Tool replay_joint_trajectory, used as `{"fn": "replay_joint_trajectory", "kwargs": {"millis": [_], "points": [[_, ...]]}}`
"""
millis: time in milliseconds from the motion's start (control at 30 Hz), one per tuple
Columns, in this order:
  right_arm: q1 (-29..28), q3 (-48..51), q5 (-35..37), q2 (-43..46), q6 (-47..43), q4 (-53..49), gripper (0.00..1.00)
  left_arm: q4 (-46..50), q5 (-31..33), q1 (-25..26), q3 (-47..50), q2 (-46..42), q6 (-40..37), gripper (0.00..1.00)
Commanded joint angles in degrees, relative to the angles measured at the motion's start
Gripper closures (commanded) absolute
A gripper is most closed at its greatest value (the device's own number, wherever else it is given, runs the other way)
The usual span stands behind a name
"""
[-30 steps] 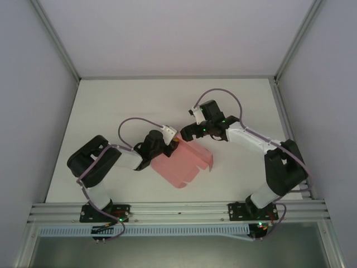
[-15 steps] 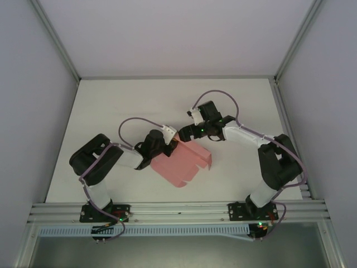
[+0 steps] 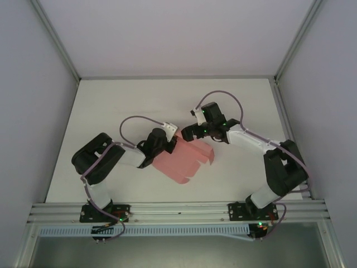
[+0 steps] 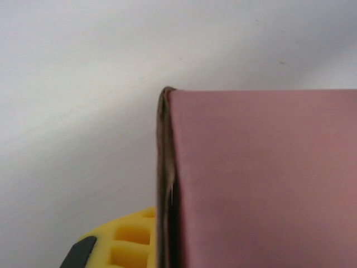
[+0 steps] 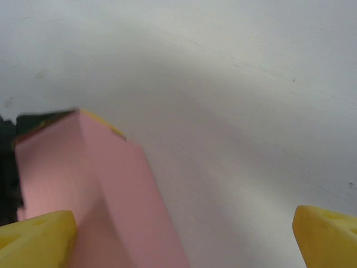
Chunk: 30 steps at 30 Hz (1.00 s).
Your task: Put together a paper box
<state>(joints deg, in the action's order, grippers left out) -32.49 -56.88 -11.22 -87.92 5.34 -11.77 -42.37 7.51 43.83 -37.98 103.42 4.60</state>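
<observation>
I see the pink paper box (image 3: 181, 163) lying on the white bench (image 3: 106, 111), in the middle, between my two arms. My left hand (image 3: 170, 140) is pinched tight on its far left corner. A bit farther, my right hand (image 3: 186, 134) is spread wide, with the box's far corner beside one yellow finger (image 5: 39, 234).

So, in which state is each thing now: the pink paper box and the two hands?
paper box, partly folded, not yet closed, flaps loose at one end.
left hand, shut on an edge of the paper box.
right hand, wide open, holding nothing, the paper box beside one finger.
</observation>
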Motion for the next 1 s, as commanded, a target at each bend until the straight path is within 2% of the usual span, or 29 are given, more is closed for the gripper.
{"fn": "replay_joint_trajectory", "kwargs": {"millis": [0,133,233,367,633,767,967], "points": [[0.08,0.94,5.84,8.69,-0.49,5.69,0.00,0.74,9.22,-0.53,-1.14,-3.40,2.87,1.00],[0.24,2.23,13.58,17.82,-0.31,9.39,0.00,7.32,15.99,-0.51,-2.80,-8.95,7.40,1.00],[0.48,1.38,17.27,21.41,-1.38,4.65,0.00,14.71,20.70,-0.49,-5.48,-11.44,10.25,1.00],[0.60,1.08,19.70,22.90,0.23,-2.87,0.00,18.22,22.44,-0.52,-6.04,-13.82,12.81,1.00],[2.91,9.89,16.29,27.15,3.90,0.46,0.00,23.05,21.16,-0.99,-7.68,-18.08,13.69,1.00],[4.60,13.60,11.08,28.17,4.66,3.76,0.00,25.14,20.17,-2.58,-8.31,-19.01,14.65,1.00],[7.62,13.17,9.34,24.15,5.03,5.60,0.00,19.90,9.96,-3.24,-5.17,-21.25,10.75,1.00]]}}
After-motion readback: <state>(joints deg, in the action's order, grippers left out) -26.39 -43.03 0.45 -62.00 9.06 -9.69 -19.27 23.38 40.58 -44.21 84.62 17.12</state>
